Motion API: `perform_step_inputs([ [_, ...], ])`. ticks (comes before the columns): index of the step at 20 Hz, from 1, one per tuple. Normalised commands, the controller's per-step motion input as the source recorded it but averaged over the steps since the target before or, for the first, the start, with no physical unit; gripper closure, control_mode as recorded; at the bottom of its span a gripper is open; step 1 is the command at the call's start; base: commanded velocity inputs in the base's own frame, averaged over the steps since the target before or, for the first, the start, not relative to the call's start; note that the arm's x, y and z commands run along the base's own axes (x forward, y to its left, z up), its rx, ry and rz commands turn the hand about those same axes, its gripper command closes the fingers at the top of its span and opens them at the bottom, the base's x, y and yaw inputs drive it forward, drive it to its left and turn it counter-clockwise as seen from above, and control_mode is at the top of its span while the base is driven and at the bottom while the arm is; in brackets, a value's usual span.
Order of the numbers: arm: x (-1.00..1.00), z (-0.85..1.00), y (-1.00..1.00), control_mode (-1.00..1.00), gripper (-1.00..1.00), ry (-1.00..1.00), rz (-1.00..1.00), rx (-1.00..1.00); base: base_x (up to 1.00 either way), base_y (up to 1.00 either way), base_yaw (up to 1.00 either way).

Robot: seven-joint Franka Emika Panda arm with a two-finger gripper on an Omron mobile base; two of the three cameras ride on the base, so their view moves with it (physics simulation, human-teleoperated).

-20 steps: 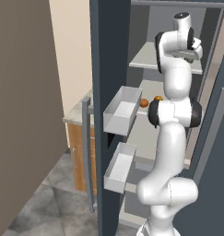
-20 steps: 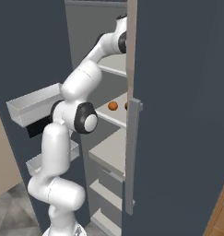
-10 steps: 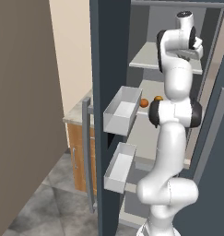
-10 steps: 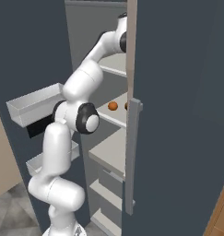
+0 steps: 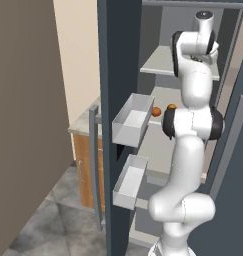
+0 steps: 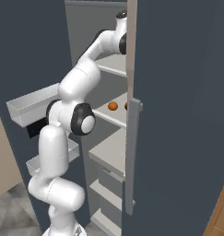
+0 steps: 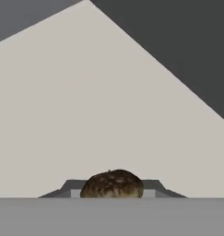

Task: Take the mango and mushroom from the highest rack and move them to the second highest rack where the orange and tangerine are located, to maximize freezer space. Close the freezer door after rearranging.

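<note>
Arm reaching up into open freezer, wrist at top rack. Hand view: brown speckled mushroom sitting between the two dark fingers, resting on pale rack floor; fingers clenched on the mushroom, cap bulging above them. Gripper pointing down at rack floor, so grip looks to be from above, prob. to clear the rack floor on lift-out. Mango not made out in any view. Second rack below: orange plus second orange-coloured fruit, likely tangerine, just beside it, both near rack front; bare rack either side = room for drop-off. Two door bins jutting from open door at arm's left, near elbow path; need care on descent. Judged step: mushroom grasped, lift and transfer not yet done; mango and door closing left.
</note>
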Motion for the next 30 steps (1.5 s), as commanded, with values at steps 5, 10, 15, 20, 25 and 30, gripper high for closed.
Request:
perform_step_inputs([
  [5,-0.17,-0.05,0.33,-1.00,1.00,-0.11,0.00,0.00,0.00,0.00,0.00],
  [10,-0.66,0.00,0.48,-1.00,1.00,-0.09,0.00,-0.05,0.00,0.00,0.00],
  [15,-0.76,0.00,0.53,-1.00,1.00,0.00,0.00,-0.06,0.00,0.00,0.00],
  [20,-0.85,0.00,0.47,-1.00,1.00,0.00,0.00,-0.02,0.00,0.00,0.00],
  [25,-0.70,-0.11,0.41,-1.00,1.00,0.00,0.00,-0.01,0.00,0.00,0.00],
  [30,-0.16,-0.38,0.21,-1.00,1.00,0.00,0.00,-0.13,0.00,0.00,0.00],
])
